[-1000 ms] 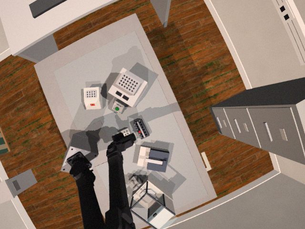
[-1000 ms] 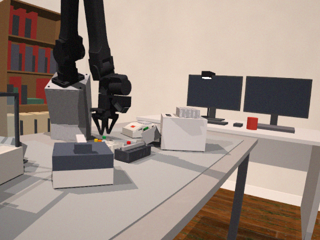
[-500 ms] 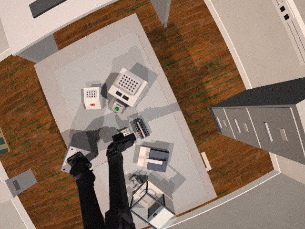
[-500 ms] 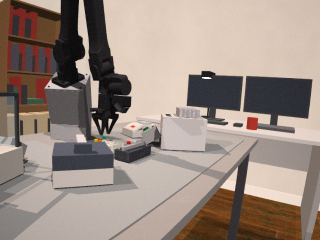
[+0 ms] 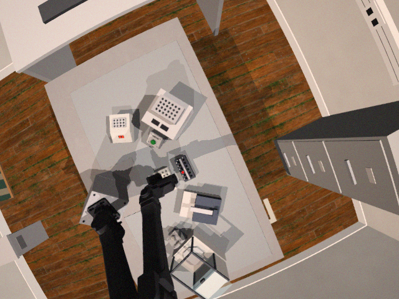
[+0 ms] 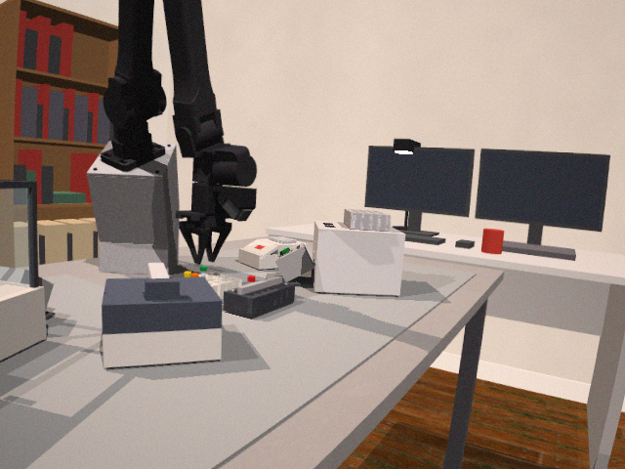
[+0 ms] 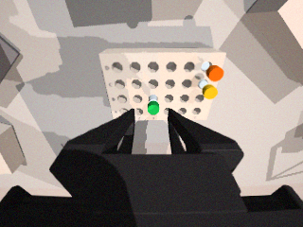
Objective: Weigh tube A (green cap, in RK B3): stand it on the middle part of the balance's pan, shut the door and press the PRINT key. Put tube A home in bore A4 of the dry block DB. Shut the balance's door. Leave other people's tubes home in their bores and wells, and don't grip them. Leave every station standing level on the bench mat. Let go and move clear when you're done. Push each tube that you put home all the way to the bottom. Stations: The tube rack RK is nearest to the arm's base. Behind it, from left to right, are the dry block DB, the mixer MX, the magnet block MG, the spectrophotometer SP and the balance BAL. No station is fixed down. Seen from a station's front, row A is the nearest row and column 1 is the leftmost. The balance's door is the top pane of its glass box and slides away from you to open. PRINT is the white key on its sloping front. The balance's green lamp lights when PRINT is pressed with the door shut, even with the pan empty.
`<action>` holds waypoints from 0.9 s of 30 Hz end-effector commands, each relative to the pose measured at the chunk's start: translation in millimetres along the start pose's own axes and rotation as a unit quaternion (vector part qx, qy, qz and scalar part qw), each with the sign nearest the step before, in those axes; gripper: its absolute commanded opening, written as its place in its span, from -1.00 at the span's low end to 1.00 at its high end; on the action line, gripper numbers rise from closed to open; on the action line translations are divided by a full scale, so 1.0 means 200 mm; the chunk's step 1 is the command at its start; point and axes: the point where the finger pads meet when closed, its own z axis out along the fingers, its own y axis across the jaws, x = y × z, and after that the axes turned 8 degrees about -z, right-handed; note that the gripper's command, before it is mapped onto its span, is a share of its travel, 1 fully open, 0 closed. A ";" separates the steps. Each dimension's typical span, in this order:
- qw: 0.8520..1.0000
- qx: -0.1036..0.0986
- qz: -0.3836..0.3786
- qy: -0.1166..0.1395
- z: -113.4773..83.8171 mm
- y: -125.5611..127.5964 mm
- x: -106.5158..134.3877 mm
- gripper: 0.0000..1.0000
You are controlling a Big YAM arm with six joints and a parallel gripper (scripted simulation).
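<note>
Below the parted tool (image 5: 168, 180) (image 6: 205, 260) (image 7: 151, 113), green-capped tube A (image 6: 203, 268) (image 7: 153, 108) stands ungripped in the rack (image 5: 164, 170) (image 6: 222, 282) (image 7: 161, 51).

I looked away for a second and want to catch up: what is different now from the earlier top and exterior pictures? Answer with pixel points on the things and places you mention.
Nothing visibly changed. The hand (image 6: 205, 261) (image 7: 151, 113) is open above the green-capped tube (image 6: 203, 268) (image 7: 152, 108), as before; nothing was taken hold of or let go. The stations stayed put.
</note>
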 end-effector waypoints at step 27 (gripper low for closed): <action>1.000 0.000 -0.003 0.000 0.07 -0.01 0.00 -0.28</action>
